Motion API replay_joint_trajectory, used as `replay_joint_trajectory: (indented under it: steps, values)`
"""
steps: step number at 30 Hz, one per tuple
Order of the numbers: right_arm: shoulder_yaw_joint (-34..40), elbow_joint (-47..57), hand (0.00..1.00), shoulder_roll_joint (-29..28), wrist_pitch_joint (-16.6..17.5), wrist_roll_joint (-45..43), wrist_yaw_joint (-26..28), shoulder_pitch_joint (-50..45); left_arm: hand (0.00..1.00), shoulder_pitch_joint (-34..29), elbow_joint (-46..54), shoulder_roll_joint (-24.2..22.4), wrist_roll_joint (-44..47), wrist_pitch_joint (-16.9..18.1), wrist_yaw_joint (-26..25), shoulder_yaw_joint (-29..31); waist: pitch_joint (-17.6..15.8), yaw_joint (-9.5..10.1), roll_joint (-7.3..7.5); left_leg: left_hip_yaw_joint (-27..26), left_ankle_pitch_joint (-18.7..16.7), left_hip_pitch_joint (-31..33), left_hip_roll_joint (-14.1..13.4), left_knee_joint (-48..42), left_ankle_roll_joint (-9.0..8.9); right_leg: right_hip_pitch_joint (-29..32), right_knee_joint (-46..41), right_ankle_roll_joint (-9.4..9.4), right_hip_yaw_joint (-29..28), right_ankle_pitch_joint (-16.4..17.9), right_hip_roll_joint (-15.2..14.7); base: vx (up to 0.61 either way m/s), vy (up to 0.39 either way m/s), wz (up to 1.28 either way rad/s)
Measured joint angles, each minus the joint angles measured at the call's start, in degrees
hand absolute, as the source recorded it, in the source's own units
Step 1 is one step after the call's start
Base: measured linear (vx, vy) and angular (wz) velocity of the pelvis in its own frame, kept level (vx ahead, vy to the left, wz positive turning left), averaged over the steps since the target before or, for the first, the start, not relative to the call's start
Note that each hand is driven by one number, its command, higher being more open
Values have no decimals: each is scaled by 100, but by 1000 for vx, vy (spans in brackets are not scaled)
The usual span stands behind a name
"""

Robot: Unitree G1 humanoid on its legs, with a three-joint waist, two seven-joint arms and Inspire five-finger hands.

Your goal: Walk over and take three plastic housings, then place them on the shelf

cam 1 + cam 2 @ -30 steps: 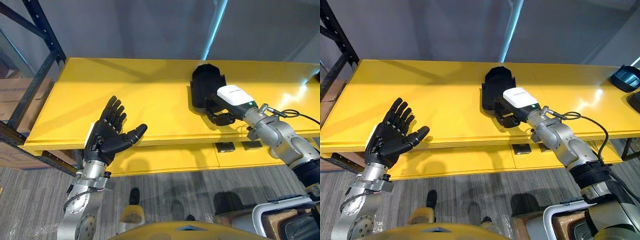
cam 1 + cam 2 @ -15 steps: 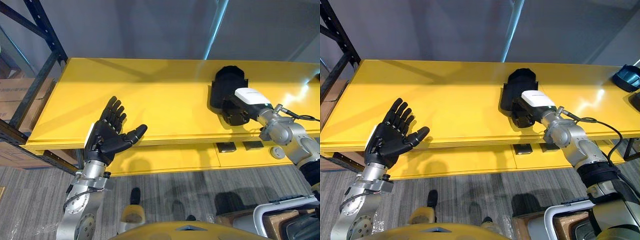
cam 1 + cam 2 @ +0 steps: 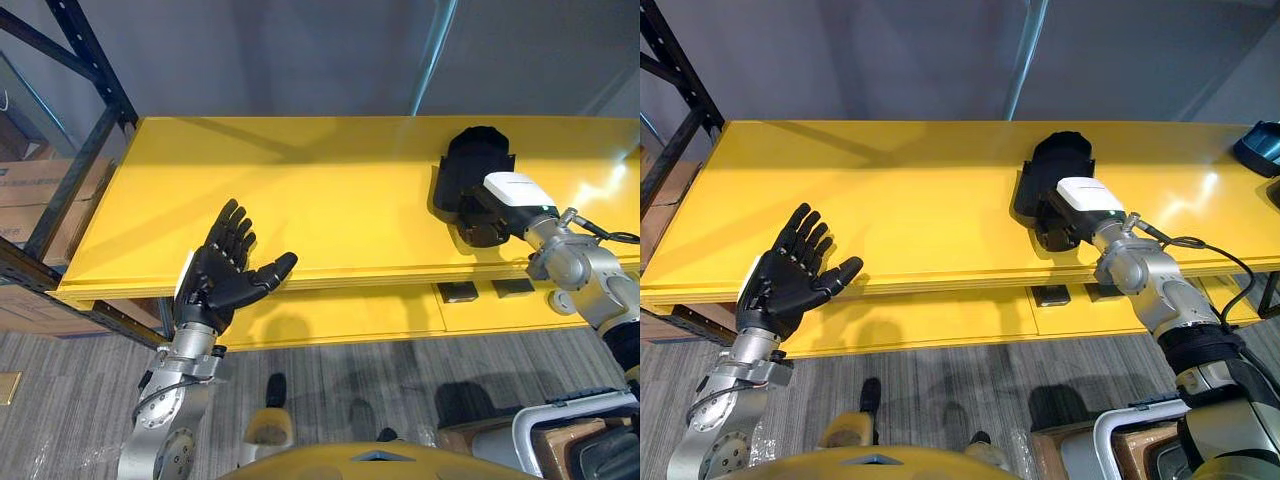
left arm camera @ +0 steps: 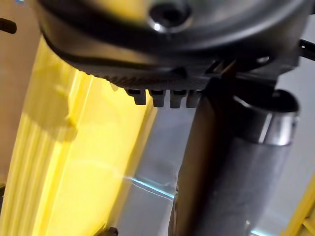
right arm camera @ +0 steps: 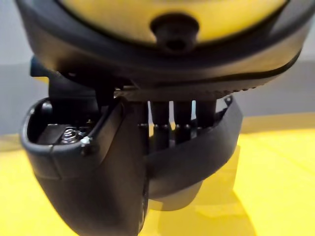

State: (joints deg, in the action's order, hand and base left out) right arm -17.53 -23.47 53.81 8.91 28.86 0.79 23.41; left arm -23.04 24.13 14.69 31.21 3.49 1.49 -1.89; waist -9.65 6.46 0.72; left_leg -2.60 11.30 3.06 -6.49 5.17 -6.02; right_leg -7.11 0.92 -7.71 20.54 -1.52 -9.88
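A black plastic housing point(image 3: 472, 170) stands on the yellow shelf point(image 3: 320, 200), right of its middle. My right hand point(image 3: 503, 200), with its white cover, reaches over the shelf's front edge and is shut on the housing's near side. In the right wrist view the fingers point(image 5: 177, 123) reach inside the housing's curved wall point(image 5: 98, 187), with the thumb on its outside. My left hand point(image 3: 222, 275) is open, palm up with fingers spread, in front of the shelf's front edge at the left, holding nothing.
Another dark housing point(image 3: 1260, 150) lies at the shelf's far right end. A dark blue rack upright point(image 3: 90, 90) and cardboard boxes point(image 3: 30, 190) stand at the left. A grey wall runs behind the shelf. A lower yellow board point(image 3: 340, 312) sits beneath.
My right hand has carried the black housing to the right along the shelf. The left hand has stayed where it was, open.
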Motion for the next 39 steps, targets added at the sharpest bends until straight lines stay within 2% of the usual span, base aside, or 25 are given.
replay_joint_trajectory:
  steps: [5,11,18,24,25,32,39]
  values:
    - [-15,-172,0,0,-118,-67,-265,26,100,1,-2,9,-12,2,-17,1,-17,96,-21,71,21,81,9,0,6,23,7,4,69,2,6,-6,-5,9]
    - [-274,-613,0,0,-196,-307,-548,774,100,34,-3,170,-10,38,-128,-3,-139,125,-117,178,127,457,3,-2,16,378,-99,35,133,-16,17,-32,-12,8]
    - [-393,-702,0,0,-53,-567,-740,1076,100,104,-9,191,17,383,-173,35,-347,170,-125,221,154,493,20,-2,45,406,-139,50,151,8,7,-4,-18,4]
    - [-302,-526,0,1,35,-797,-590,1029,100,153,-8,242,15,404,-171,32,-433,99,-101,196,148,488,7,-2,43,443,-179,50,117,35,6,-10,-19,-2]
    - [-134,-386,100,5,51,-874,-484,878,100,196,-8,272,16,404,-157,29,-437,104,-92,183,145,482,7,-2,44,441,-179,52,111,36,4,0,0,0]
    - [305,307,100,51,245,-879,-229,-30,100,228,8,363,18,404,-31,46,-437,88,-83,57,132,339,-6,-1,47,389,-193,63,-1,42,-8,1,-19,-8]
    - [574,779,100,50,424,-672,-110,-725,100,233,17,341,18,386,17,41,-423,-95,-77,-121,56,174,-31,0,20,338,-192,44,-149,29,-18,-22,-13,-12]
